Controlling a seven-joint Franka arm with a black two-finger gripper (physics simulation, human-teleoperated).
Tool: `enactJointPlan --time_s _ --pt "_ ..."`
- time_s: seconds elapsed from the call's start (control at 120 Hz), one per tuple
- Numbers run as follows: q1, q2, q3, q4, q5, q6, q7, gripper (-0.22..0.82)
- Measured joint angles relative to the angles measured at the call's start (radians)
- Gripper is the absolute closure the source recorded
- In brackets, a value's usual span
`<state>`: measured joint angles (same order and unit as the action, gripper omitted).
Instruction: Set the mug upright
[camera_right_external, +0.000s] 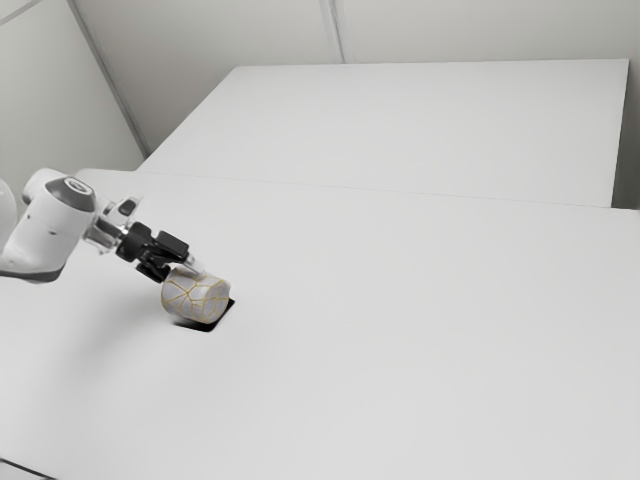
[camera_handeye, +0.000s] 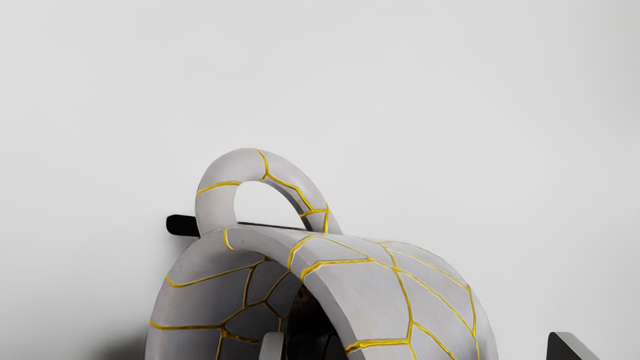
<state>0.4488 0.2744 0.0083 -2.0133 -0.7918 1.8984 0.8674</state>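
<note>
The mug, white with gold crack lines, lies tipped on its side in the exterior view (camera_right_external: 194, 299), close beyond the black gripper (camera_right_external: 179, 262). The wrist view has the mug (camera_handeye: 370, 295) with its mouth facing my hand and its handle (camera_handeye: 220, 175) sticking out from the rim side. My gripper (camera_handeye: 417, 346) stands open around part of the mug wall: one fingertip (camera_handeye: 272, 346) is at the dark mouth, the other (camera_handeye: 567, 347) outside beyond the wall, with a visible gap to it. The mug's lower part is cut off in that view.
A flat black item (camera_right_external: 222, 317) lies beneath or beside the mug, and its end (camera_handeye: 181, 225) sticks out past the handle. The white table (camera_right_external: 400, 330) stretches toward the exterior view's right. A thin dark cord (camera_right_external: 28, 470) is at the lower left corner there.
</note>
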Motion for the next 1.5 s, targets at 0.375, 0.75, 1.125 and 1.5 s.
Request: enactJointPlan --time_s 0.375,0.75,1.125,1.5 --pt "-0.001 0.005 -0.002 -0.015 -0.057 -0.056 0.043 0.15" --pt "-0.003 -0.014 -0.01 -0.012 -0.06 -0.079 0.057 0.68" --pt "-0.095 -0.165 -0.011 -0.011 0.008 -0.066 0.033 0.77" --pt "-0.237 -0.299 -0.079 -0.006 0.398 -0.025 -0.193 0.78"
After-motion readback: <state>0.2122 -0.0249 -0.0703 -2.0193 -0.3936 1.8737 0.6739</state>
